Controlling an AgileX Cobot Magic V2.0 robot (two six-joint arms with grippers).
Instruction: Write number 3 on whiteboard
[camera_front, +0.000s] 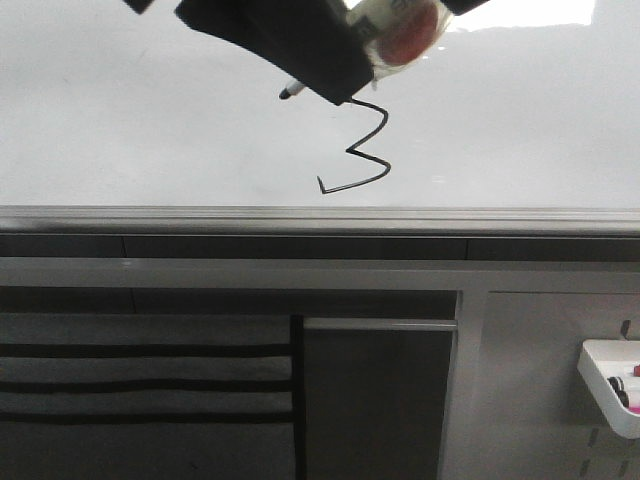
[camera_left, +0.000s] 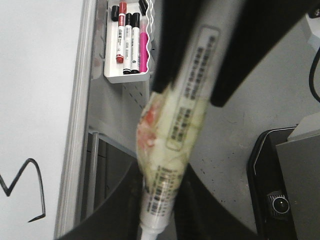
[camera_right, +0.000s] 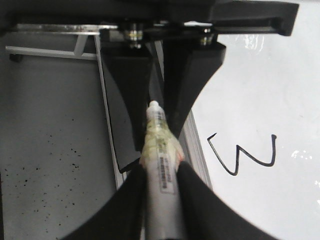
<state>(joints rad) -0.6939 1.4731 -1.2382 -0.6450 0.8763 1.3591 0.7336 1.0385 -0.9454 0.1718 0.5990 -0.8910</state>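
A: Thin black hand-drawn angular numeral 3 (camera_front: 365, 150), one only, on the large glossy white whiteboard (camera_front: 120, 120). Upright in the front view, long axis vertical, open side left, small hook at the lower left end. Sits just above the silver metal edge rail (camera_front: 200, 214).

B: Marker?

A: One white-barrelled marker pen wrapped in yellowish tape (camera_right: 160, 160), black tip pointing left and down, just beside the numeral's top. Both claws clamp on it: left gripper (camera_left: 162, 200), right gripper (camera_right: 162, 167).

B: Beyond that?

A: Small white tray (camera_left: 125, 75) on the perforated panel. Four markers (camera_left: 131, 42) inside: one red, two black, one pink.
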